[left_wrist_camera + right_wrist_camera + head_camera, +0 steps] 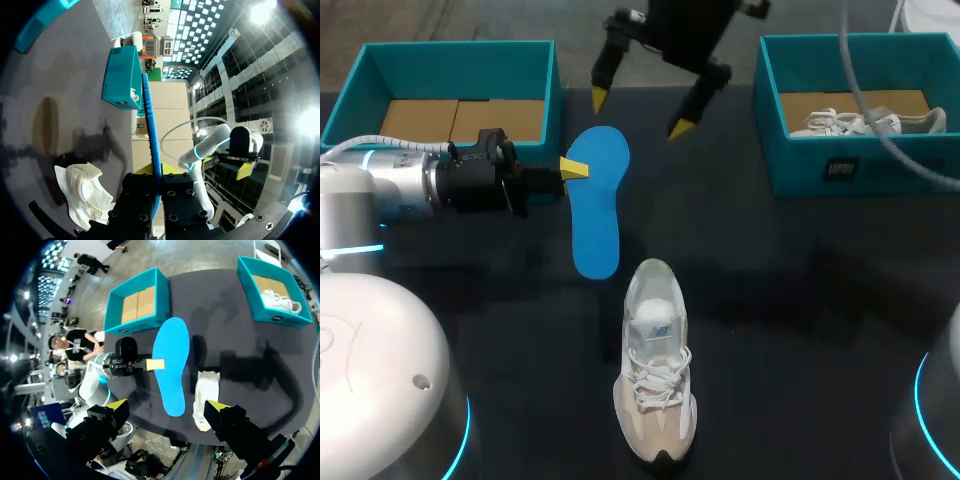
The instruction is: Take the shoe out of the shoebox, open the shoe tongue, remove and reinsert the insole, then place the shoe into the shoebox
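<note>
A dark table (770, 300) was seen carrying two teal boxes, with only a cardboard floor shown in the left shoebox (460, 65) and a second shoe (850, 122) laid in the right shoebox (880, 165). The shoe (656, 370) was stood on the table between them, toe toward the robot. Just beyond its heel, the blue insole (597, 200) was clamped by its edge in the left tool (574, 169). The right tool (639, 113) was spread wide and held nothing, past the insole's far end

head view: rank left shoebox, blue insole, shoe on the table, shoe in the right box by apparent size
1. left shoebox
2. shoe on the table (nearest the camera)
3. blue insole
4. shoe in the right box, partly hidden
</note>
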{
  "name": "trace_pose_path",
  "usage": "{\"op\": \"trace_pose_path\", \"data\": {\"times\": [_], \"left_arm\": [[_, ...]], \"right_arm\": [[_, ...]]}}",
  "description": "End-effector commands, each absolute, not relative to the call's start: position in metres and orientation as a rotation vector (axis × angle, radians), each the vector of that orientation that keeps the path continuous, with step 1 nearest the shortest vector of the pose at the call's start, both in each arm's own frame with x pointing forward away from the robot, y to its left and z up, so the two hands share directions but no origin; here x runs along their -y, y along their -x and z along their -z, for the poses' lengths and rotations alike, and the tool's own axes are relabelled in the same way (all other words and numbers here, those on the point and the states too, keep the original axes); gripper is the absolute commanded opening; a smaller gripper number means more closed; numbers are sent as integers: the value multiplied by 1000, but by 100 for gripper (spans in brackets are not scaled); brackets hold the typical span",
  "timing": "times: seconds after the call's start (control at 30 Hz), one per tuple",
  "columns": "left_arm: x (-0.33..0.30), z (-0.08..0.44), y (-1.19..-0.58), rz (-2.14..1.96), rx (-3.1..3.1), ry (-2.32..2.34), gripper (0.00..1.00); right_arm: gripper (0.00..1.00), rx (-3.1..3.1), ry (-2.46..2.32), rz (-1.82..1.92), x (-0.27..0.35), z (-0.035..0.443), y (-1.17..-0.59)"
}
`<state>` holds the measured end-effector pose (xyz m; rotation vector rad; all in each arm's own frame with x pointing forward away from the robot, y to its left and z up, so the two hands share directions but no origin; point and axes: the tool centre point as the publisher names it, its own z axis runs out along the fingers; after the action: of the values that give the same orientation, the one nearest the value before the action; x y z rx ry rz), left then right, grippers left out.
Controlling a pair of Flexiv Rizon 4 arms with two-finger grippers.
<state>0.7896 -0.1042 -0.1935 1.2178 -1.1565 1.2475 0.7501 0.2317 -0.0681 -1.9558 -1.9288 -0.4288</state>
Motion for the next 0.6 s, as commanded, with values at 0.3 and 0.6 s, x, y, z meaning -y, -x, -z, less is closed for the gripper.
{"op": "trace_pose_path", "data": {"times": [0.3, 0.6], "left_arm": [[104, 193, -789, -1244, 1159, -1219, 0], [104, 193, -789, -1244, 1159, -1219, 0]], "right_arm": [[100, 1420, 1468, 1005, -212, 92, -744], [100, 1343, 1328, 1100, -209, 103, -741]]}}
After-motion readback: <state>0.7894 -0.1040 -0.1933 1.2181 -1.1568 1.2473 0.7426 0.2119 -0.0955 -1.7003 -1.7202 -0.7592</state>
